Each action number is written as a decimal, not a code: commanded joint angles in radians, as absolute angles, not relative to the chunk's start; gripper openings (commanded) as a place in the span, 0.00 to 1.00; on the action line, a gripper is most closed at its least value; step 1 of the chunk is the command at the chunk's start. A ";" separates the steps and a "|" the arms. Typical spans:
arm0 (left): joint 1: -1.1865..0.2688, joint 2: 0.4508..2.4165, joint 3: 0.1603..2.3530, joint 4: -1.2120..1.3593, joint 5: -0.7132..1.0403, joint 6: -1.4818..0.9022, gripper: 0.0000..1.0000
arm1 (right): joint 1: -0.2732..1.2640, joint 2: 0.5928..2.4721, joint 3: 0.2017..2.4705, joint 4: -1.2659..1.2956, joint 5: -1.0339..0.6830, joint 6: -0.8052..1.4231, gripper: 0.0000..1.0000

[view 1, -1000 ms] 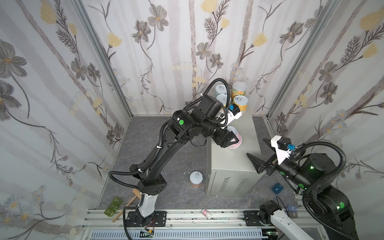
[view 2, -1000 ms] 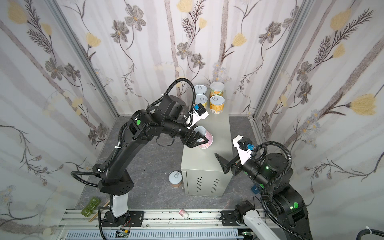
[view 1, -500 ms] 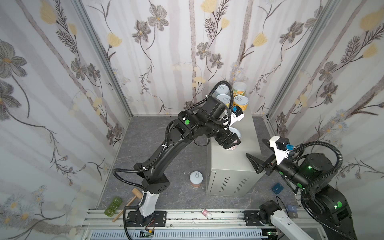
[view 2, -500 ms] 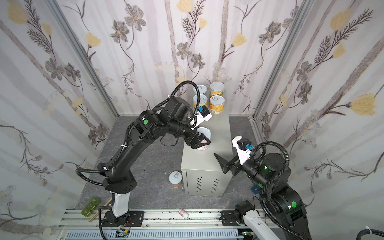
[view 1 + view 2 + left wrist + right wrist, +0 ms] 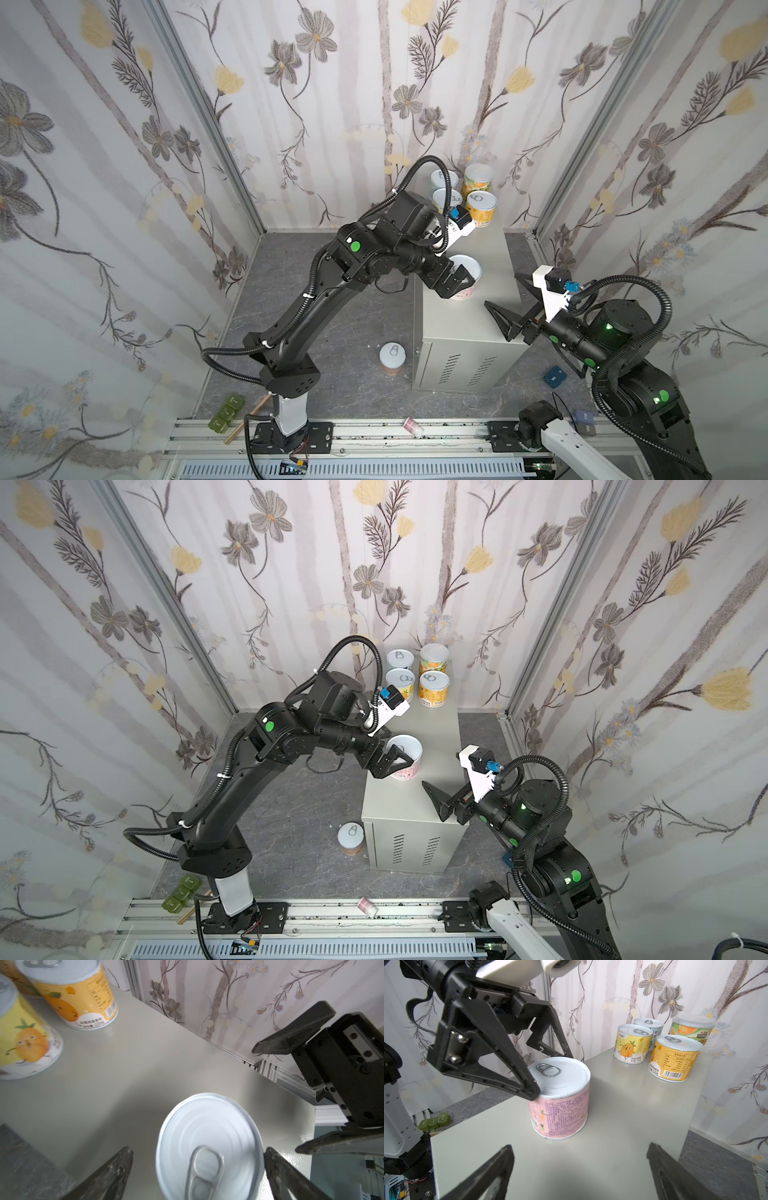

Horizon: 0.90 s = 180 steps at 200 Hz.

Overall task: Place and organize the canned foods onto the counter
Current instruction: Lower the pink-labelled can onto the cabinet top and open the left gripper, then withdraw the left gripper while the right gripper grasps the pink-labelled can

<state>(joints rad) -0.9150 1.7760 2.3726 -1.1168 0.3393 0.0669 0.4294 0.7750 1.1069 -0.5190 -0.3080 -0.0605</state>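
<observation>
While a peach can (image 5: 392,358) stands upright on the stone floor (image 5: 332,332), just beside the vented face of the counter (image 5: 457,324), the task looks unfinished. It is the only can not yet up, and it stands on the left arm's side, so I judge it the next pick.

Over the near end of the counter top the right gripper (image 5: 500,289) hovers with its jaws spread wide and nothing between them. It points toward the middle of the top. That reads as waiting clear of the other arm, or being ready to nudge a can into line.

Further in, the pink can (image 5: 560,1111) stands flat on its base near the counter's edge on the left arm's side, where that arm reaches most easily. The left gripper (image 5: 551,1074) straddles it at lid height with its jaws apart. In the left wrist view one finger stands clear of the rim and the other lies very near it. The can seems to carry its own weight, so I take it as set down and not gripped.

At the far end, by the wall, the orange can (image 5: 675,1059), yellow can (image 5: 631,1045), pale blue can (image 5: 652,1028) and green-labelled can (image 5: 691,1026) form a tight two-by-two block. This packing leaves the nearer top free. The pink can sits well apart from them, so tidying probably means moving it closer.
</observation>
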 commanded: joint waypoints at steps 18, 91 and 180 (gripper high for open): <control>-0.849 1.484 2.005 -0.812 0.316 0.001 1.00 | 0.465 0.799 1.101 -0.427 -0.296 -0.032 1.00; -0.691 1.145 1.694 -0.762 0.341 -0.062 1.00 | 0.623 0.875 1.106 -0.338 -0.123 -0.016 1.00; -0.677 1.072 1.602 -0.746 0.350 -0.099 1.00 | 0.701 0.968 1.095 -0.216 -0.029 0.019 1.00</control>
<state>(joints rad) -0.6785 1.0813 1.6169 -0.7933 0.3378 -0.0811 0.6941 0.9485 1.0969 -0.2947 -0.0456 0.0013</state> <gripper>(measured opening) 0.997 0.995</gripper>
